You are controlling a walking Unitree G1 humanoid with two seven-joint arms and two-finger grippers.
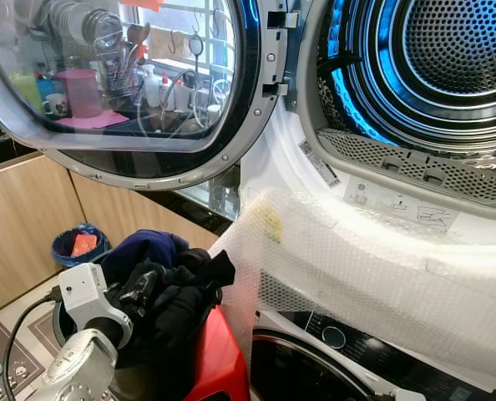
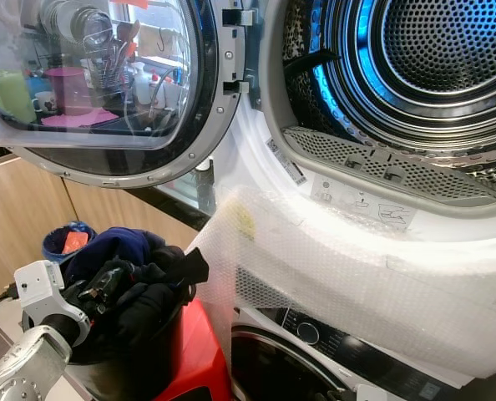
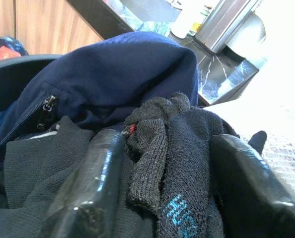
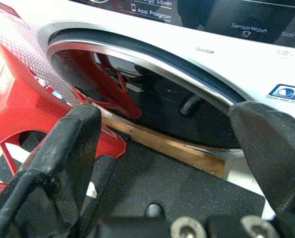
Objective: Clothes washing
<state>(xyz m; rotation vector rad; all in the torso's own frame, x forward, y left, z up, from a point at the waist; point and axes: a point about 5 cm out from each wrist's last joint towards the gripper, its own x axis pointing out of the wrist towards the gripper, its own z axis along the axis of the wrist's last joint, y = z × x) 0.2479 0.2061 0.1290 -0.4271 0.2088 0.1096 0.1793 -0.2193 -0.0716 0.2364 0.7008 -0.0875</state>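
the left tool sits at the lower left of the head views, pushed into a heap of dark clothes in a black basket. in the left wrist view its two black fingers stand apart on either side of a black sock with blue lettering; the sock fills the gap between them and touches both, so the tool is partly closed around it. just behind the sock lies a navy top with a zip, draped over the heap, and a black knit garment lies under the near finger.

the basket stands beside a red stool, just left of the stacked machines. the upper machine's drum is at the upper right of the frame, lit blue inside, with its round glass door swung open to the upper left. a sheet of bubble wrap hangs across the front below the drum. under it is the lower machine's dark closed door.

the right tool is down low in front of that lower door, its fingers wide apart and holding nothing, with the stool's red leg beside one finger. a blue bin stands at the left by the wooden cabinets.
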